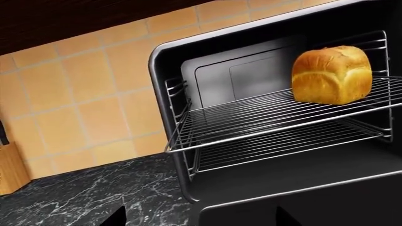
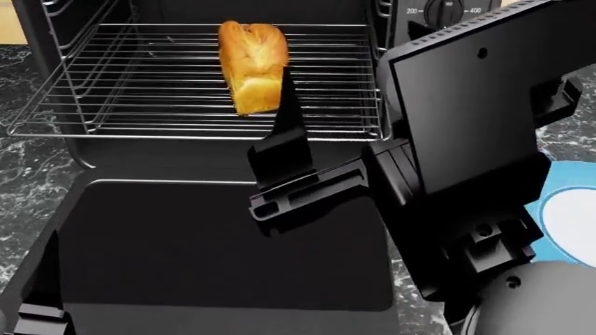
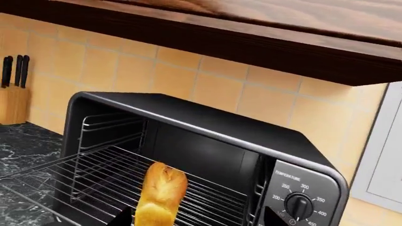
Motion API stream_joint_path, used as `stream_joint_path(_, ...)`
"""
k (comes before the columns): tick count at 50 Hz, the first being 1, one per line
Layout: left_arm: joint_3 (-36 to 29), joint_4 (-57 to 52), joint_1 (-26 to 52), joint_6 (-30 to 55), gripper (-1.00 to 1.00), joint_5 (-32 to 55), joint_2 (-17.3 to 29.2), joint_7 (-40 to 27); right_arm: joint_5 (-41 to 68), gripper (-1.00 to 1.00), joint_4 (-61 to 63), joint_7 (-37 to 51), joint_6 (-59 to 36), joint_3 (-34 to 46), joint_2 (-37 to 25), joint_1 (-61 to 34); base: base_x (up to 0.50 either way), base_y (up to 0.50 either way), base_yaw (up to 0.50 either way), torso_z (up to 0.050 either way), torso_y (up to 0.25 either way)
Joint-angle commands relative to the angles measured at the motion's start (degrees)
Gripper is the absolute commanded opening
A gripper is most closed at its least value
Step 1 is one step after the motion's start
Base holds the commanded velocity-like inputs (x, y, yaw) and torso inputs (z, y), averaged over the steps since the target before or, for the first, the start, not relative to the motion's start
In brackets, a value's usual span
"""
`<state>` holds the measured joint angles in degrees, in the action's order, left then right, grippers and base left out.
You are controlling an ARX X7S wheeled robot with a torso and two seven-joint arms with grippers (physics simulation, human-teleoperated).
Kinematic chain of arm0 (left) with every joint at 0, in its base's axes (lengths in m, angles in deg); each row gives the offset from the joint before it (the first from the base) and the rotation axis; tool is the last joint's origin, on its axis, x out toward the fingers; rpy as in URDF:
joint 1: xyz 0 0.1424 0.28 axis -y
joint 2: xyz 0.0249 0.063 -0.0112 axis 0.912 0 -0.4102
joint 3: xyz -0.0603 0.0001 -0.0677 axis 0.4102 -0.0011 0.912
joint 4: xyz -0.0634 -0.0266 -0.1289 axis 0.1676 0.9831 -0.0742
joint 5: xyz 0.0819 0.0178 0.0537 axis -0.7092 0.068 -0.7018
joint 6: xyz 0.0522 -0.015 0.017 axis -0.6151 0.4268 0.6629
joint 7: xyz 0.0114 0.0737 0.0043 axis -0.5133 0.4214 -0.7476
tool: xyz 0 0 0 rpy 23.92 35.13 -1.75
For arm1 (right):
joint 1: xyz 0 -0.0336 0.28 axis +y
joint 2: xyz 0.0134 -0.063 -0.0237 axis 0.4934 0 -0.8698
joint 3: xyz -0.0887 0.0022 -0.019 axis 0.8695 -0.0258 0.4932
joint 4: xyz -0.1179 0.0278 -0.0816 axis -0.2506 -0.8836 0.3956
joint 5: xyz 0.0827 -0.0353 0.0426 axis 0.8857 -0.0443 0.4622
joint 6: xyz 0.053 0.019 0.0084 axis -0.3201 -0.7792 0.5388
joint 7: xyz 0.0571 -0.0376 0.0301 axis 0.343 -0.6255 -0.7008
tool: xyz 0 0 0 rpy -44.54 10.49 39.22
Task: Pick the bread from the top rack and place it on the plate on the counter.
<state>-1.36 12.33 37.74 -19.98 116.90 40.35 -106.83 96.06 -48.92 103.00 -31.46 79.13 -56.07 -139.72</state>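
Note:
The bread [image 1: 332, 74] rests on the top rack [image 1: 264, 120] of the black oven, towards one side. In the head view the bread [image 2: 251, 66] lies mid-rack [image 2: 121, 91]. My right gripper [image 3: 199, 219] is open at the rack's front. The bread [image 3: 161, 197] stands ahead of its fingertips. One dark finger [image 2: 278, 143] shows in front of the loaf. My left gripper [image 1: 201, 219] is open and empty, low over the counter [image 1: 75, 197] in front of the oven. The plate [image 2: 564, 183] lies on the counter at the right, partly hidden by my right arm.
The oven door [image 2: 223, 237] is folded down flat in front of the cavity. A lower rack [image 1: 283, 146] sits under the top one. A knife block [image 3: 14, 101] stands on the counter at the left. The oven's dial [image 3: 298, 205] is at its right.

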Motion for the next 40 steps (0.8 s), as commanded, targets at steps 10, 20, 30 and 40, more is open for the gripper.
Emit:
stream_joint_path(10, 0.0, -0.4, -0.4, -0.3, 1.0, 0.7, 1.2, -1.1, -0.3, 1.0, -4.6, -2.0, -2.0, 2.4, 7.1, -1.3, 0.0, 0.0, 0.0, 0.0, 0.0)
stream_joint_path(20, -0.1, -0.9, -0.8, -0.5, 1.0, 1.3, 1.9, -1.6, -1.4, 1.0, -7.6, -4.1, -1.2, 3.2, 8.8, 0.2, 0.0, 0.0, 0.0, 0.0, 0.0)
stream_joint_path(30, -0.6, -0.4, -1.0, -1.2, 1.0, 1.2, 2.2, -1.8, -1.3, 1.0, -10.3, -6.1, -0.9, 3.7, 11.2, 0.5, 0.0, 0.0, 0.0, 0.0, 0.0)
stream_joint_path(40, -0.5, -0.7, -1.5, -1.9, 1.0, 1.7, 2.9, -2.2, -0.4, 1.0, -13.6, -7.3, -2.0, 4.3, 13.2, -0.6, 0.0, 0.0, 0.0, 0.0, 0.0)
